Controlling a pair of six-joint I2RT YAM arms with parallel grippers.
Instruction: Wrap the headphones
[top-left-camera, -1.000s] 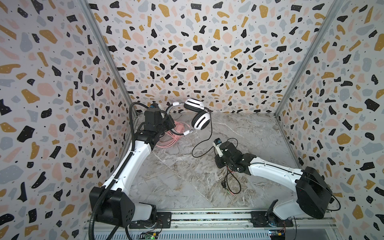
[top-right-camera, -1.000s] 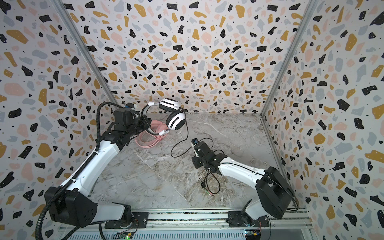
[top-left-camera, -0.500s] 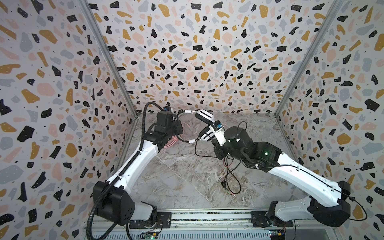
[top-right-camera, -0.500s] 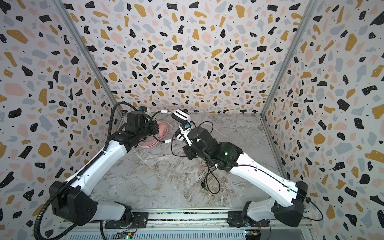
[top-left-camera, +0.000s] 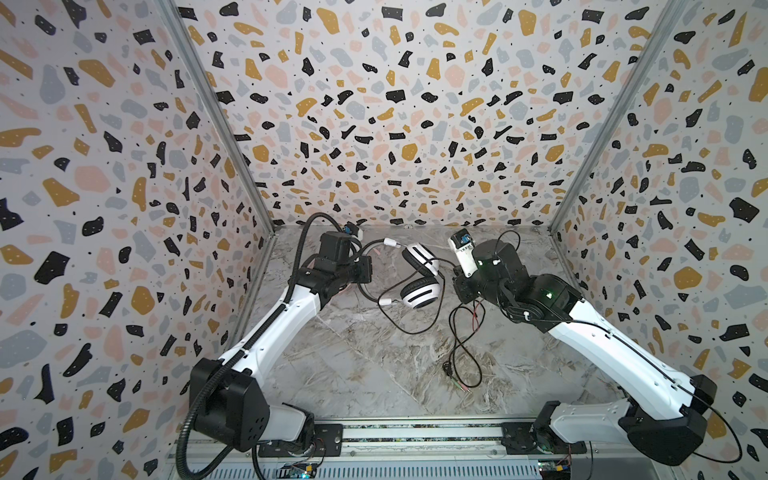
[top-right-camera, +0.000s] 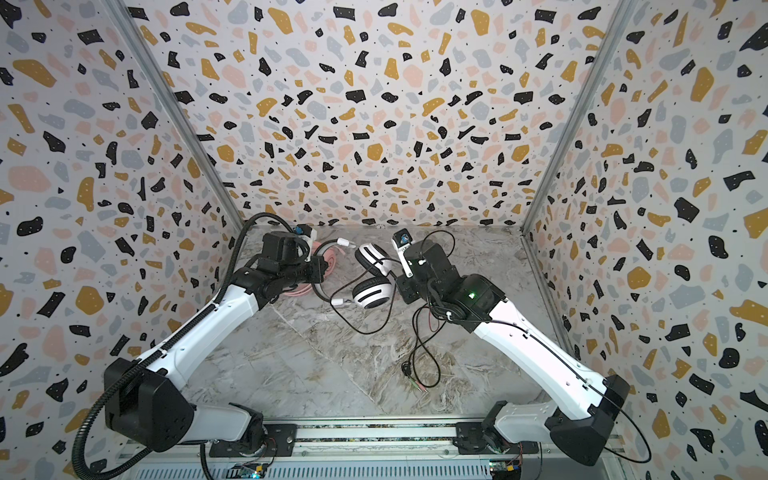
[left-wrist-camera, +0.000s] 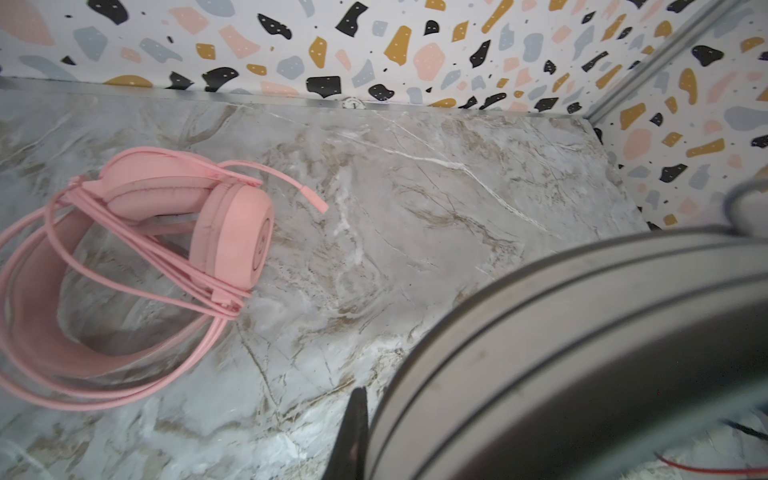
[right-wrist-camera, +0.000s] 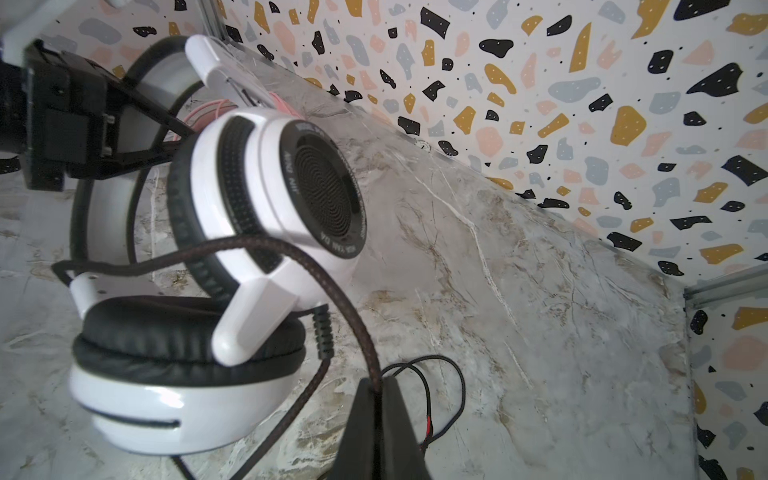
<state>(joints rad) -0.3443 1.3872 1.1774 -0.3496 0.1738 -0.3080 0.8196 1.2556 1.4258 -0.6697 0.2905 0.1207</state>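
The white-and-black headphones (top-left-camera: 419, 292) hang just above the marble floor near the back wall in both top views (top-right-camera: 371, 293). My left gripper (top-left-camera: 364, 270) is shut on their band (left-wrist-camera: 582, 353); one black finger (left-wrist-camera: 355, 432) shows beside it. My right gripper (right-wrist-camera: 376, 386) is shut on the braided black cable (right-wrist-camera: 349, 307) a short way from the upper ear cup (right-wrist-camera: 307, 187), to the headset's right (top-left-camera: 455, 269). The rest of the cable (top-left-camera: 461, 345) trails over the floor to its plugs (top-left-camera: 462, 387). The pink headphones (left-wrist-camera: 166, 232) lie wrapped in their cable by the back left corner.
Patterned walls close in the back and both sides. The pink headset (top-right-camera: 328, 259) lies under and behind my left gripper. Loose black cable loops (top-right-camera: 419, 357) lie on the marble floor (top-left-camera: 353, 365) at centre right, with bare floor in front of them.
My right arm has lifted off the floor with the cable and swung to the headset's right. My left gripper has carried the headset a little rightward, and the headset has turned.
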